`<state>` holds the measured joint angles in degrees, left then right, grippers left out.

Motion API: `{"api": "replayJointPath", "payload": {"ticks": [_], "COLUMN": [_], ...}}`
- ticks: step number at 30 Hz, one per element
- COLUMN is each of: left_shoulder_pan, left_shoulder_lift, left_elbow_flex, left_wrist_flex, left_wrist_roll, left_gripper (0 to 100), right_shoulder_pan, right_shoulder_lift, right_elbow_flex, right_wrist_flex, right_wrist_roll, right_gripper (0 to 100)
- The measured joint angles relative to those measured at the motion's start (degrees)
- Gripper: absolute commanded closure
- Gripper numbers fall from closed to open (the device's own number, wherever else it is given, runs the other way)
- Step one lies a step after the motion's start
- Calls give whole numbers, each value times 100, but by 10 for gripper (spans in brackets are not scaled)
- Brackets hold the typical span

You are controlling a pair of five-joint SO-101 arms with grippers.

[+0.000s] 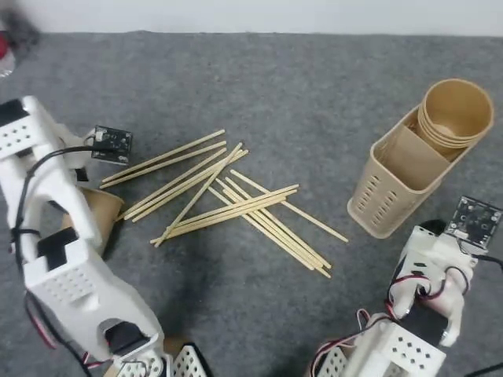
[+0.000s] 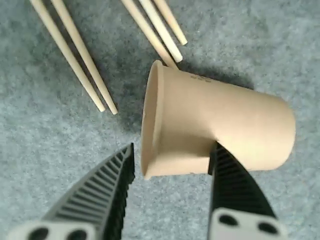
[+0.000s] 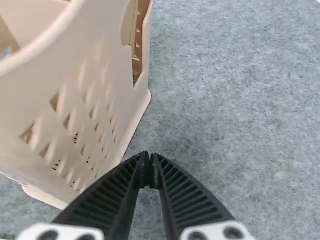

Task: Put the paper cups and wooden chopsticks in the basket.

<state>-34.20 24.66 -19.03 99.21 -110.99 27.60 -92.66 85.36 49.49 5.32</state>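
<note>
A tan paper cup [image 2: 220, 120] lies on its side on the grey mat. My left gripper [image 2: 173, 150] is open at its rim, one finger [image 2: 232, 185] against the cup's outer wall and the other [image 2: 107, 192] in front of its mouth. In the high view this cup [image 1: 106, 206] peeks out from under the left arm. Several wooden chopsticks [image 1: 228, 206] lie scattered mid-table, some ending close to the cup [image 2: 80, 55]. The beige slotted basket [image 1: 381, 196] stands at the right with stacked paper cups [image 1: 456, 114] in its far end. My right gripper [image 3: 149, 157] is shut and empty beside the basket's base [image 3: 75, 100].
The right arm [image 1: 440, 271] sits just in front of the basket. A red-and-clear object [image 1: 4, 47] is at the far left edge. Bare grey mat lies beyond the chopsticks and between them and the basket.
</note>
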Motion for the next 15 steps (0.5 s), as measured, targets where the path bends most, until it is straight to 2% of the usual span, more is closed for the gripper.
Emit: {"api": "replayJointPath", "payload": {"ticks": [15], "left_shoulder_pan": [273], "left_shoulder_lift": [-9], "left_elbow_flex": [264], "left_wrist_flex": [9], "left_wrist_roll": [-158], "left_gripper": [765], "right_shoulder_pan": [-299], "right_shoulder_lift": [0], "right_elbow_flex": [141], "right_wrist_flex": [-35], "right_wrist_roll": [246], "right_gripper": [991]}}
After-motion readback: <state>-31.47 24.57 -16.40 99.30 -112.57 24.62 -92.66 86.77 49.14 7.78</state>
